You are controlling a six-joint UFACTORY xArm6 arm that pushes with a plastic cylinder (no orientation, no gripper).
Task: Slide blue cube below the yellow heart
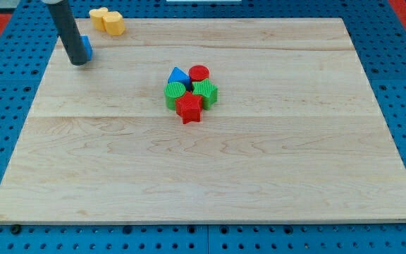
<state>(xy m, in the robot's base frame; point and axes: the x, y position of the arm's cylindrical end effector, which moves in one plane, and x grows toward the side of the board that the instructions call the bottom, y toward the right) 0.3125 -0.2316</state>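
The blue cube (87,48) sits near the board's top left, mostly hidden behind my rod. My tip (79,63) rests on the board, touching the cube's left side. The yellow heart (112,23) lies at the board's top edge, up and to the right of the cube, next to another yellow block (97,14) on its right.
A tight cluster sits at the board's middle: a blue triangular block (178,75), a red cylinder (199,73), a green cylinder (175,92), a green block (206,92) and a red star (189,108). The wooden board (259,169) lies on a blue pegboard.
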